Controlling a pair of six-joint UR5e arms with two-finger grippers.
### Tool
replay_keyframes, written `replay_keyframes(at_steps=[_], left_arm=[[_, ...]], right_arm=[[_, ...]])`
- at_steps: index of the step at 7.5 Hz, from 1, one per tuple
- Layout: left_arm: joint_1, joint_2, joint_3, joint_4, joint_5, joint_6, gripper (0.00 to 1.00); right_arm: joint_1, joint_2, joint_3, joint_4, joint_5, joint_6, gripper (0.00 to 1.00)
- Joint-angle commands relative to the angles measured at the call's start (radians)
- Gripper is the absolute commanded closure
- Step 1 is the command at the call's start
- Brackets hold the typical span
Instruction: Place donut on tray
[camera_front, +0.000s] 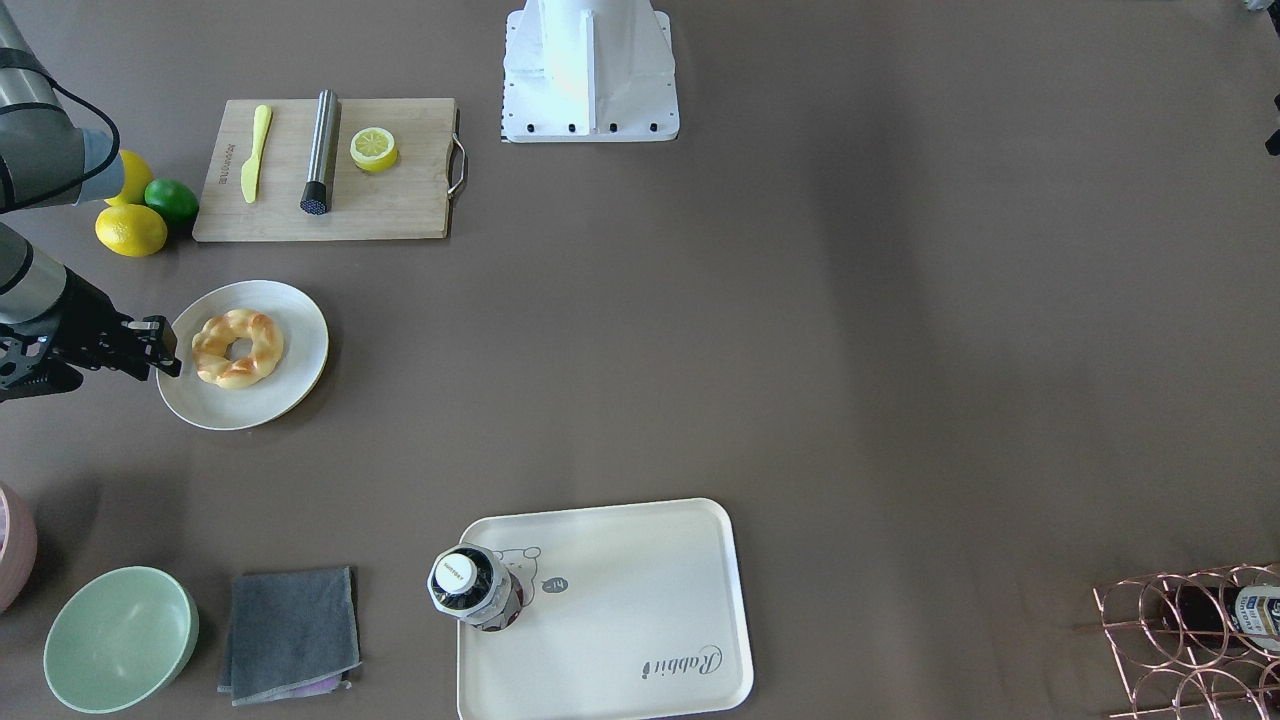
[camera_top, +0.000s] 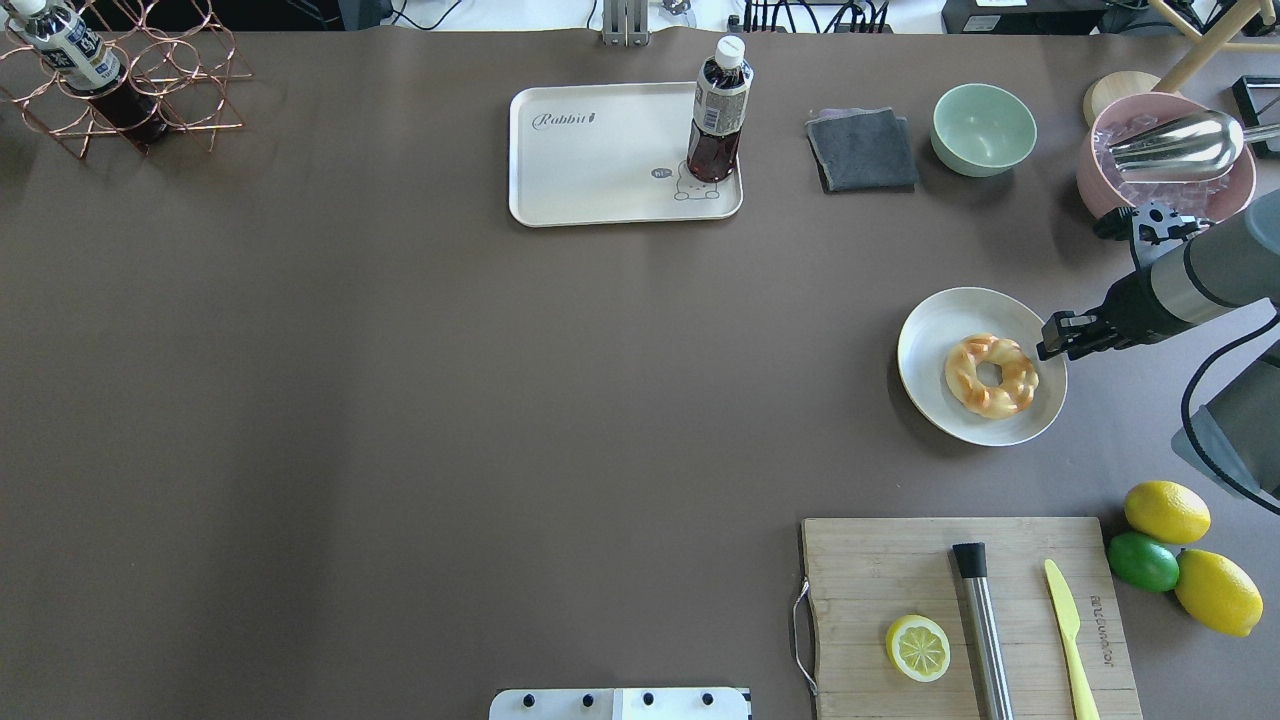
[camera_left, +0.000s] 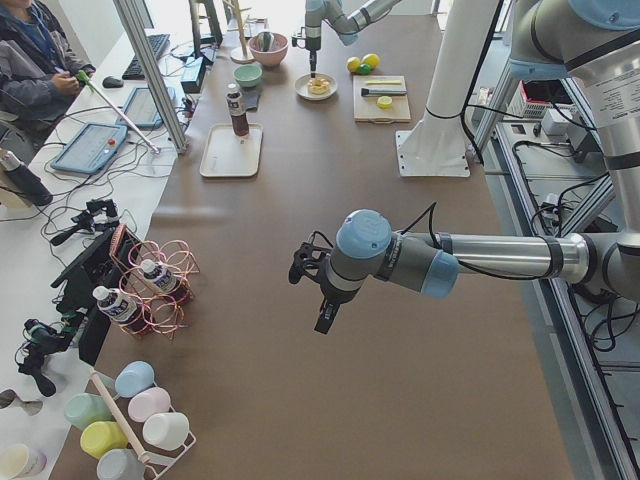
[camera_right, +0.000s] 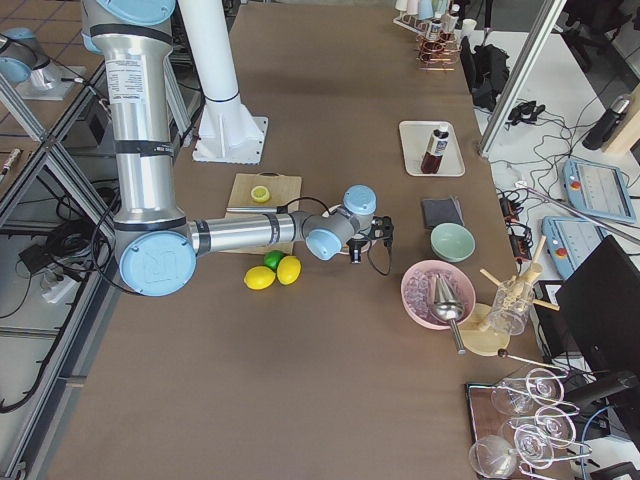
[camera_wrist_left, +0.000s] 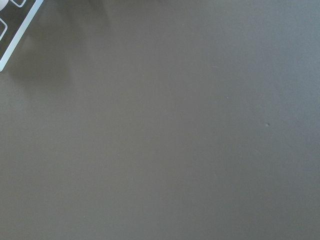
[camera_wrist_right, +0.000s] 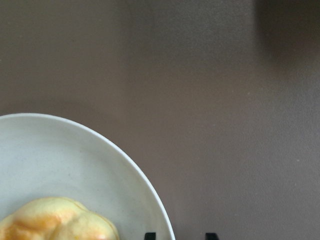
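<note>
The donut (camera_front: 238, 347) is a golden-brown twisted ring lying on a round off-white plate (camera_front: 250, 405); it also shows in the overhead view (camera_top: 991, 374) and at the bottom left of the right wrist view (camera_wrist_right: 55, 220). My right gripper (camera_top: 1055, 335) hovers at the plate's rim (camera_top: 940, 320), beside the donut and not touching it. Its two fingertips (camera_wrist_right: 150, 235) stand apart and empty. The cream tray (camera_top: 600, 160) with "Rabbit" script lies at the far middle of the table, with a dark drink bottle (camera_top: 716, 120) standing on its corner. My left gripper (camera_left: 320, 310) hangs over bare table far from these things; I cannot tell if it is open.
A wooden cutting board (camera_top: 880, 570) holds a lemon half (camera_top: 918, 647), a metal rod and a yellow knife. Two lemons and a lime (camera_top: 1142, 561) lie beside it. A green bowl (camera_top: 984, 128), a grey cloth (camera_top: 862, 150) and a pink bowl (camera_top: 1165, 170) sit beyond the plate. A wire rack (camera_top: 120, 80) stands far left.
</note>
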Motion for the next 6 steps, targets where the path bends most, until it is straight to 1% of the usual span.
replay_keyframes(at_steps=[1, 2, 3, 4, 5, 6], left_arm=[[-0.004, 0.001, -0.001, -0.002, -0.002, 0.000, 0.03], [-0.022, 0.004, -0.010, -0.006, -0.005, 0.002, 0.03], [-0.030, 0.004, -0.012, -0.003, -0.031, -0.001, 0.03], [-0.029, -0.007, -0.012, 0.000, -0.068, -0.068, 0.03], [-0.013, -0.042, -0.013, -0.008, -0.106, -0.228, 0.03], [0.067, -0.097, -0.012, -0.006, -0.120, -0.348, 0.03]], right_arm=[[0.000, 0.002, -0.002, 0.001, 0.001, 0.006, 1.00], [0.000, 0.002, 0.004, 0.001, 0.001, 0.006, 1.00], [0.000, 0.005, 0.022, 0.001, 0.008, 0.009, 1.00], [0.000, 0.007, 0.053, -0.001, 0.014, 0.014, 1.00], [0.000, 0.008, 0.091, -0.002, 0.015, 0.046, 1.00], [-0.002, 0.019, 0.128, -0.005, 0.030, 0.099, 1.00]])
